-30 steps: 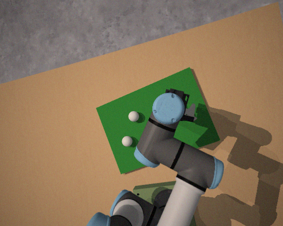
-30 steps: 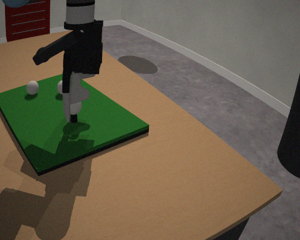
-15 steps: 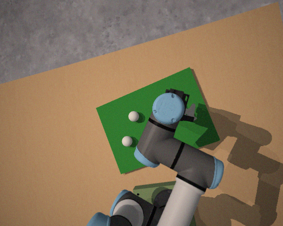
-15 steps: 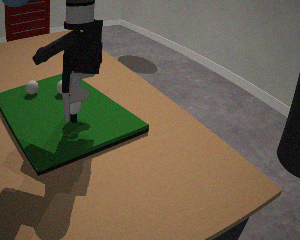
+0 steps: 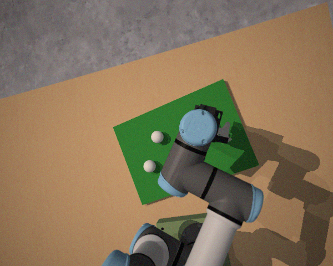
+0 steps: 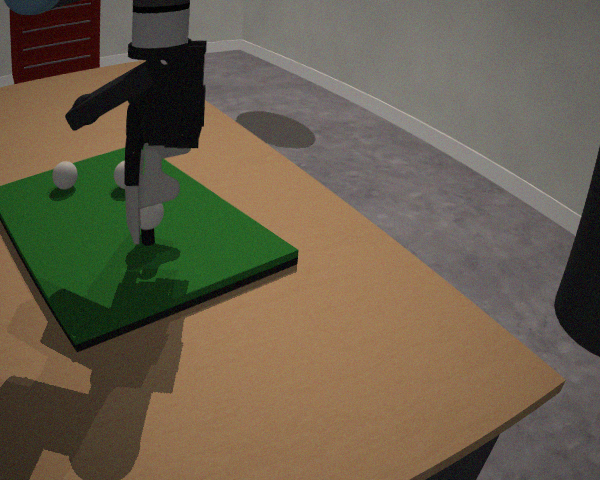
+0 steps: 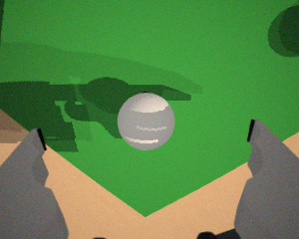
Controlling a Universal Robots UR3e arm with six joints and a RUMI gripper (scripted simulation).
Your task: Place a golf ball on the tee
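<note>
A white golf ball (image 7: 146, 120) sits on top of the black rubber tee (image 6: 147, 236), which stands on the green mat (image 6: 129, 242). In the wrist view the ball hides the tee. My gripper (image 7: 147, 125) is open; its two grey fingers stand wide on either side of the ball and do not touch it. In the side view the gripper (image 6: 144, 217) hangs straight over the tee with the ball (image 6: 152, 215) between the fingers. Two more golf balls (image 5: 156, 136) (image 5: 149, 165) lie on the mat's left part. The arm hides the tee in the overhead view.
The green mat lies on a tan table (image 5: 75, 172). The robot base (image 5: 172, 243) stands at the table's near edge. A dark cylinder (image 6: 595, 242) stands on the floor to the right, off the table.
</note>
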